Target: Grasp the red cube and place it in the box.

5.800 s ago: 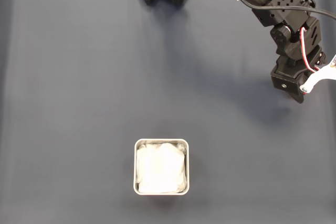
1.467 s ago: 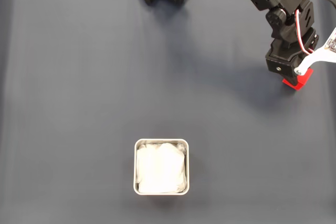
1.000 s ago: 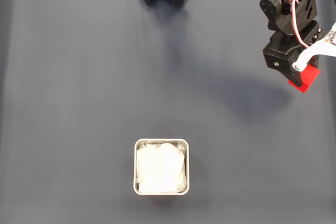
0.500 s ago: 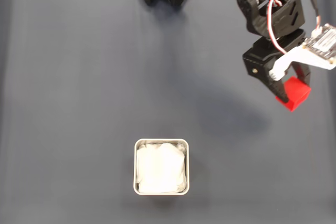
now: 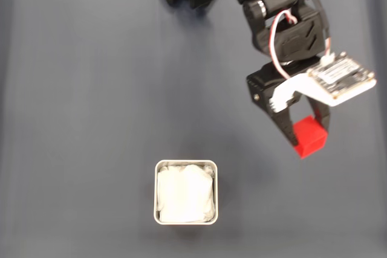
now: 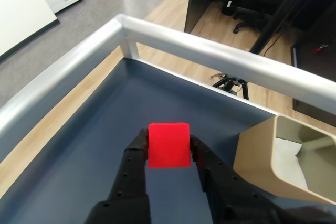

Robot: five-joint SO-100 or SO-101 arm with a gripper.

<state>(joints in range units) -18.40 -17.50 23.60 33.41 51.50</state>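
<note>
One dark blue desk (image 5: 91, 89) spreads under everything in the fixed view. The black arm (image 5: 278, 22) reaches in from the far edge toward the right. The box (image 5: 185, 192), lined in white, sits near the bottom centre. The pincer (image 5: 306, 139) is clenched on the red cube (image 5: 309, 136), held right of the box and apart from it

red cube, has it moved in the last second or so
Yes. In the fixed view the red cube, clamped in the gripper, has travelled left and down, closer to the box.
</note>
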